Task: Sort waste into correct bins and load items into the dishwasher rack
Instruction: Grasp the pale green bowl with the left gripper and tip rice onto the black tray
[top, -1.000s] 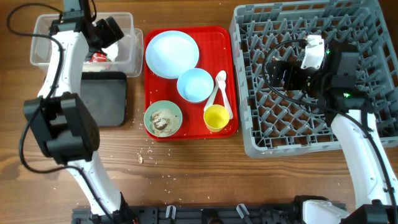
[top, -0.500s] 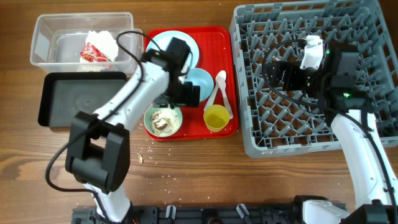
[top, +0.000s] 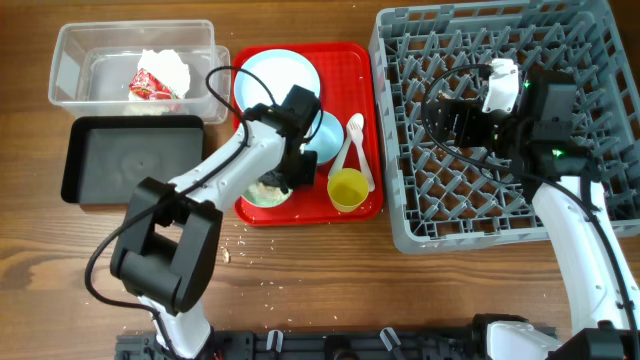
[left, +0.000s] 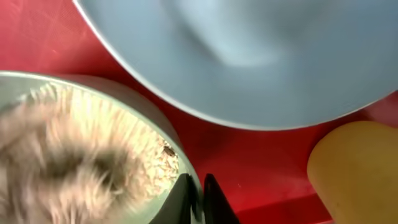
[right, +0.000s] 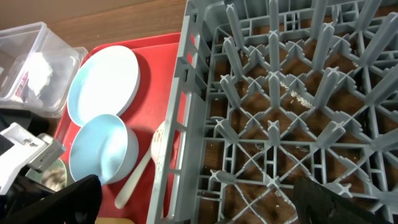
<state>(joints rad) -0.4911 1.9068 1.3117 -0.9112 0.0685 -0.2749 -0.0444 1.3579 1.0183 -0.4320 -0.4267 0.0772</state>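
Observation:
My left gripper (top: 289, 177) is down on the red tray (top: 362, 70), shut on the right rim of the green bowl (top: 260, 193). The bowl holds food scraps. In the left wrist view the two fingers (left: 214, 199) pinch that bowl's (left: 74, 155) rim, with the light blue bowl (left: 249, 50) above and the yellow cup (left: 354, 168) to the right. A blue plate (top: 268, 80), blue bowl (top: 328, 145), white spoon (top: 352, 145) and yellow cup (top: 347, 188) lie on the tray. My right gripper (top: 450, 115) hovers open over the grey dishwasher rack (top: 480, 215), holding nothing.
A clear bin (top: 70, 45) at the back left holds a red-and-white wrapper (top: 152, 82). In front of it lies a black bin (top: 130, 160). Crumbs (top: 240, 250) are scattered on the wood before the tray. The right wrist view shows the rack (right: 273, 124) beside the plate (right: 102, 81) and spoon (right: 140, 177).
My left arm swung from the clear bin over to the red tray, came down at the green bowl and shut on its rim. The right arm stayed still.

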